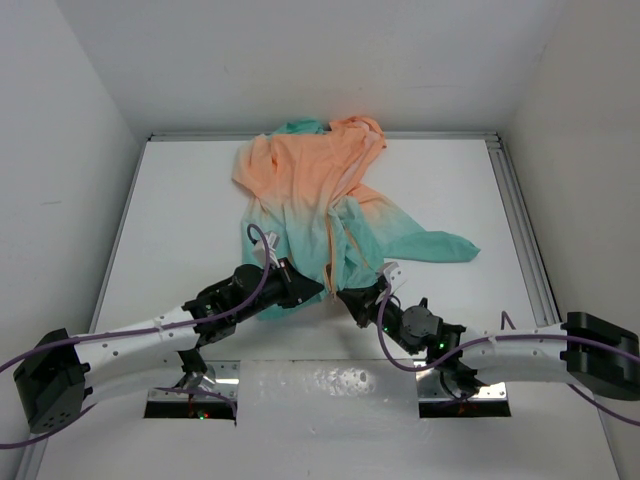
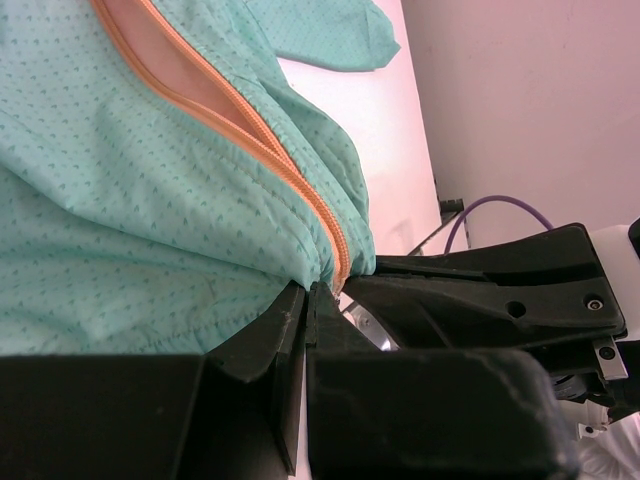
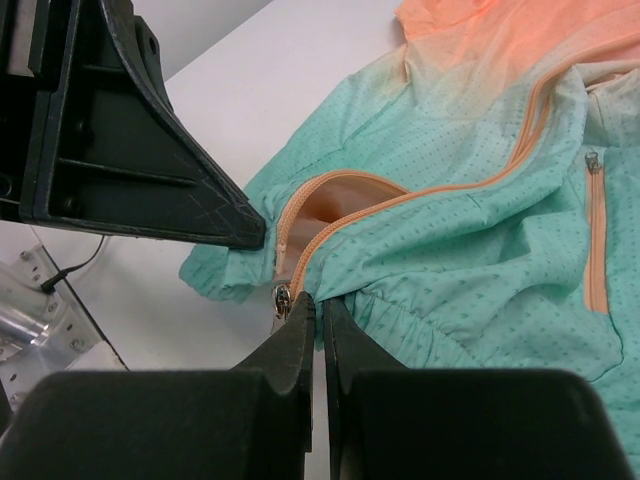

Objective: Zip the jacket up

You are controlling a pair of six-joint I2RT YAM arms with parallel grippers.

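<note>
Fabric of the jacket [image 1: 300,185] lies crumpled on the white tabletop [image 1: 180,220], its peach half toward the far edge and its teal half toward the arms, with one teal sleeve [image 1: 440,245] reaching out to the right. The orange zipper [image 3: 420,195] runs down the front and stands open near the hem, where peach lining shows between its two sides. Both arms meet at the near hem, close together. The left end effector [image 1: 312,289] sits on the left of the zipper's lower end; in the left wrist view its fingers [image 2: 285,325] are clenched on a gathered bunch of teal hem right where the orange tape ends. The right end effector [image 1: 348,297] sits just beside it on the right; in the right wrist view its fingers [image 3: 295,330] are pressed nearly together, grasping the hem at the foot of the other zipper side, and a small metal slider [image 3: 283,297] shows just at the left fingertip. Farther right in that view, a short pocket zipper [image 3: 596,240] runs along the teal panel. A purple cable [image 1: 262,262] loops over the left arm.
</note>
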